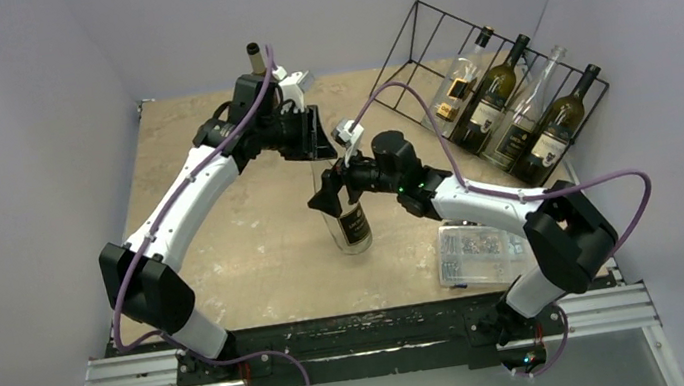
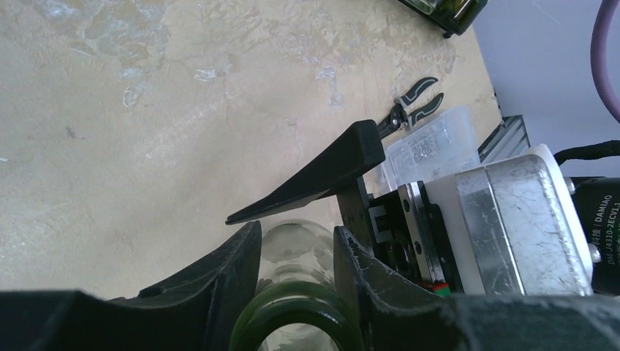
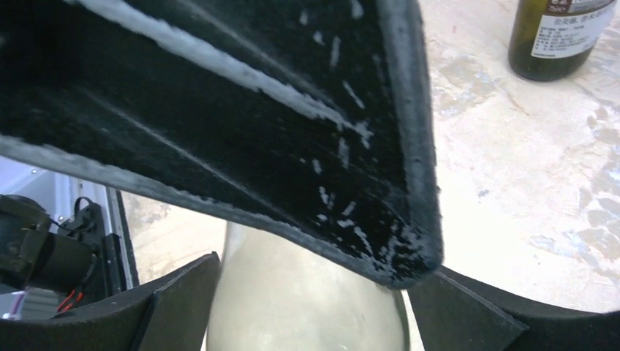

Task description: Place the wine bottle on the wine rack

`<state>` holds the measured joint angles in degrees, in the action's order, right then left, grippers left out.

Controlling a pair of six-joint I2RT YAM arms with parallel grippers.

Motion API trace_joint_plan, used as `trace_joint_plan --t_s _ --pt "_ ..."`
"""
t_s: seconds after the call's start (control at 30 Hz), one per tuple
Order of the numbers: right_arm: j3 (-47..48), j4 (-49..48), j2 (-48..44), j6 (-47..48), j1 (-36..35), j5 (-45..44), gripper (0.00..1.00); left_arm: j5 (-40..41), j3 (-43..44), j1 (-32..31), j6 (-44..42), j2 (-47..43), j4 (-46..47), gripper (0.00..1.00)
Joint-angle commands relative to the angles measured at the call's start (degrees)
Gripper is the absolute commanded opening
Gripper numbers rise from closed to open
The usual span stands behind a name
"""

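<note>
Wine bottle (image 1: 352, 224), clear glass with a dark label, upright near the middle of the surface (image 1: 226, 260); from above its base looks down on the surface, though I cannot tell contact for certain. Both hands are at it, but only the left holds it. Left hand (image 1: 313, 143) is at the top: in the left wrist view its two black fingers (image 2: 234, 281) sit tight on either side of the bottle's greenish mouth rim, no gap showing, so it is clamped on the wine bottle. Right hand (image 1: 333, 194) is lower, at the shoulder; the right wrist view shows pale glass filling the space between its fingers (image 3: 183, 307), but they are open around the wine bottle, not yet clamped on it (most of that view is blocked by the left hand's black underside). Wine rack (image 1: 417, 36), a black wire frame, stands at the far right corner, well apart from the held bottle. Four bottles (image 1: 497, 105) lie side by side in the rack, necks pointing up and back. Another bottle (image 1: 256, 59) shows its foiled top behind the left arm. A clear plastic box (image 1: 473, 253) lies near the right arm's base, with pliers (image 2: 413, 108) just beside it.
</note>
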<state>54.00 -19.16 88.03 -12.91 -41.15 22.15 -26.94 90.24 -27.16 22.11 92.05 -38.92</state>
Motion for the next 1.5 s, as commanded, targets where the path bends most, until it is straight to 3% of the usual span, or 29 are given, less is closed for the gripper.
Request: trace_joint_plan --t_s 0.0,0.4,0.5,0.67,0.8,0.93,1.03,1.23,1.47 --pt "2.3 1.7 -1.0 3.3 -0.1 -4.1 0.99 -2.5 5.1 -0.2 2.7 -1.6 2.2 0.00" --pt "2.8 0.8 0.5 2.7 -1.2 -4.0 0.99 -2.1 6.2 -0.2 2.0 -2.4 0.6 0.00" --pt "2.8 0.6 0.7 2.3 -1.3 -3.9 0.95 -2.4 6.4 -0.2 2.1 -2.7 0.3 0.00" --pt "1.9 -1.4 -0.1 1.1 -1.4 -4.0 0.77 -3.2 6.7 -0.1 1.9 -3.1 -0.5 0.00" --pt "-0.1 -5.3 -1.5 -0.4 -1.3 -4.0 0.51 -3.5 6.6 0.0 1.7 -3.1 -1.2 0.04" --pt "-0.8 -6.9 -2.0 -1.4 -1.3 -4.5 0.28 -3.1 6.6 0.2 1.5 -3.4 -1.8 0.14" --pt "-1.4 -8.0 -2.3 -1.6 -1.3 -5.2 0.01 -2.4 6.5 0.2 1.4 -3.9 -2.3 0.32" --pt "-3.0 -10.5 -2.8 -2.6 -1.3 -7.4 0.00 0.2 6.2 0.3 0.4 -5.3 -3.6 0.62" --pt "-4.9 -13.6 -3.1 -3.4 -1.4 -11.2 0.00 4.1 6.5 0.7 -1.0 -7.9 -5.3 0.72"
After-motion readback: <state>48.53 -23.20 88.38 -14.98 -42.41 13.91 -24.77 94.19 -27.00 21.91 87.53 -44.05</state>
